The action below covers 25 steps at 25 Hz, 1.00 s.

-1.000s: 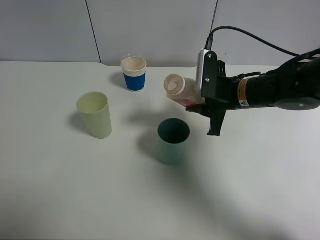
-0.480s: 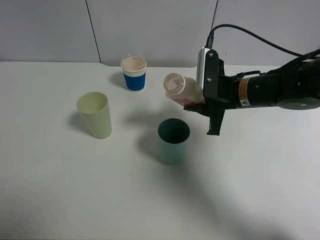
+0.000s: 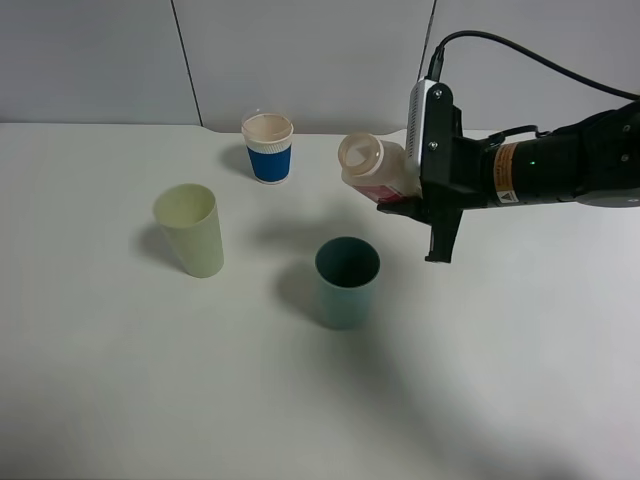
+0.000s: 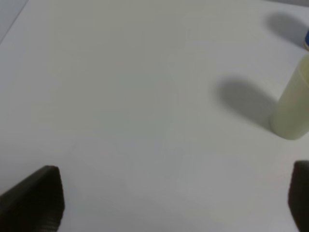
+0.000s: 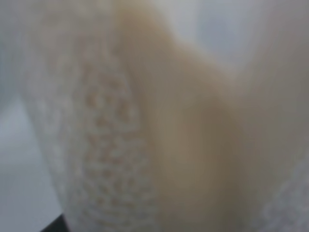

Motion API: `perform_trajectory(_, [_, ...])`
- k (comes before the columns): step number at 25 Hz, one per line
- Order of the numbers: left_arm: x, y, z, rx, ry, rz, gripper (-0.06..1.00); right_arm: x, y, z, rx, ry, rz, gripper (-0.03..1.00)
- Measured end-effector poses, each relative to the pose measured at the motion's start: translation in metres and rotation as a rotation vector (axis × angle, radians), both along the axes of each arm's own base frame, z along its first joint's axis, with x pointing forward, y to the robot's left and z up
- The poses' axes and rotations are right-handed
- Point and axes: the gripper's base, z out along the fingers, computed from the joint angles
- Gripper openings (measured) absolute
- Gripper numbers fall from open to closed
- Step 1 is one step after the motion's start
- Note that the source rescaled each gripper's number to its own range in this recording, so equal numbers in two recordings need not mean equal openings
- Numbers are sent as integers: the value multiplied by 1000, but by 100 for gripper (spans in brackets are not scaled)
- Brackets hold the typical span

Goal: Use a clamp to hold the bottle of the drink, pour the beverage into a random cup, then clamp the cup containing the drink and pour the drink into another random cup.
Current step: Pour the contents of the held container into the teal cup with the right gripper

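Layout on the table (image 3: pixel 120 380): you see the taller tumbler (image 3: pixel 190 230) at left, the shorter tumbler (image 3: pixel 347 282) near the middle to its right, and the paper cup (image 3: pixel 267 148) behind, between them. The bottle (image 3: pixel 375 170) hangs tilted behind the shorter tumbler, right of the paper cup, apparently touching neither.

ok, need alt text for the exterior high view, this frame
The right gripper holds a small bottle with a pink-red label tilted on its side in the air, open mouth pointing left, near a teal tumbler standing on a white table. A pale green tumbler stands to the left, and a blue-sleeved paper cup further back.
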Motion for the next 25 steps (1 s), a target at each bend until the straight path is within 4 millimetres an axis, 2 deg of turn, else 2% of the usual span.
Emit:
perform_trajectory(15, [0, 0, 0, 0, 0, 0, 80, -3, -5, -5, -101, 37, 7, 0])
perform_trajectory(25, [0, 0, 0, 0, 0, 0, 80, -10, -6, 13, -165, -14, -9, 0])
